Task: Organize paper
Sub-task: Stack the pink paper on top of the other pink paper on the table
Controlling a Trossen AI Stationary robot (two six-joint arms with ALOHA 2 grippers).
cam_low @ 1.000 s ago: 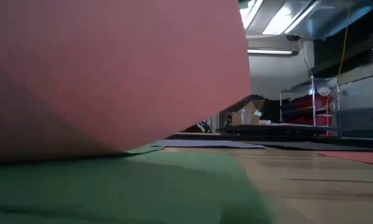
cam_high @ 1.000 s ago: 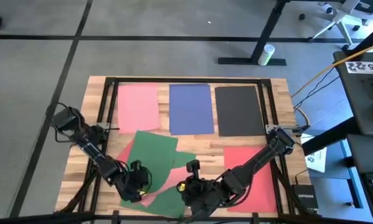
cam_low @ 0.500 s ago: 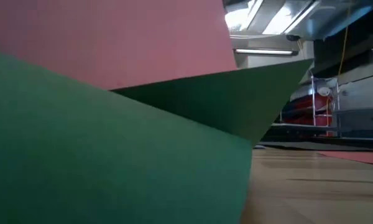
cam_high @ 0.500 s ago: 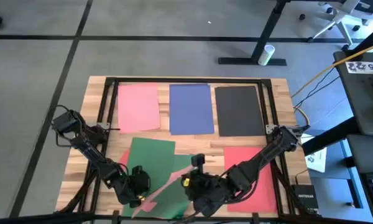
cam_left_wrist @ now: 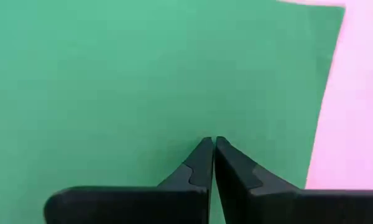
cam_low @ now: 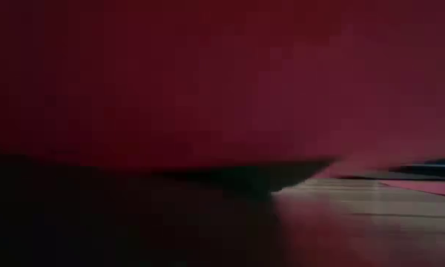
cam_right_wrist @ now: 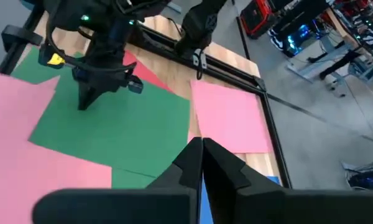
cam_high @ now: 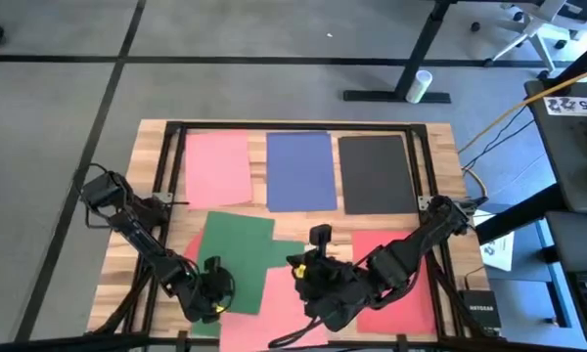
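Table [cam_high: 440, 156]: wooden top under a dark frame, both arms reaching over its near half
Back row of paper: pink sheet [cam_high: 217, 169], blue sheet [cam_high: 300, 171] and black sheet [cam_high: 376, 174] lie flat side by side at the far edge, well beyond both grippers
Green sheet [cam_high: 237, 244]: flat in the near-left part, just ahead of the left gripper, whose tips press onto it
Pink sheet [cam_high: 264, 311]: between the two grippers at the near edge, overlapping the green one; it fills most of the low view [cam_low: 208, 74]
Red sheet [cam_high: 396, 279]: flat under the right arm, to the outer side of the right gripper
Left gripper [cam_left_wrist: 212, 146]: fingers together, tips down on the green sheet, pink edge just beside
Right gripper [cam_right_wrist: 201, 149]: fingers together, raised above the paper; whether paper is pinched between them cannot be told
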